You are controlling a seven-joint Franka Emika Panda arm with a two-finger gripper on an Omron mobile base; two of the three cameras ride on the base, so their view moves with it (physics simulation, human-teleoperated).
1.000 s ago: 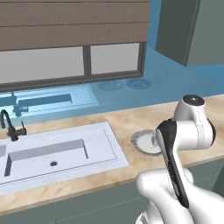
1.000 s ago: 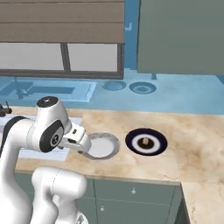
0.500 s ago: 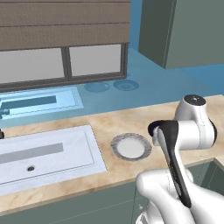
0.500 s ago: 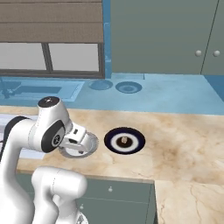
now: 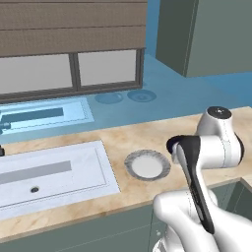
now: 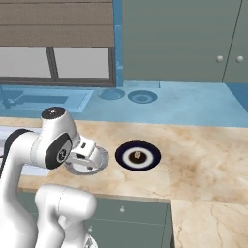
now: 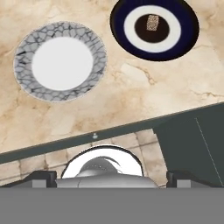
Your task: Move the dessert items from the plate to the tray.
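Your hand view shows the grey-rimmed plate point(image 7: 60, 61) bare on the counter point(image 7: 131, 87), beside a dark bowl point(image 7: 153, 28) holding a small tan bit point(image 7: 152, 22). The left base view adds the sink point(image 5: 49, 172). Pincer fingers point(image 7: 41, 177) stand wide apart.

White sink point(image 5: 49, 172) set into my marble counter point(image 6: 203, 155), window point(image 5: 74, 69) behind it, grey-green wall cabinets point(image 6: 193, 43) above, base cabinets point(image 7: 192, 144) below the counter edge
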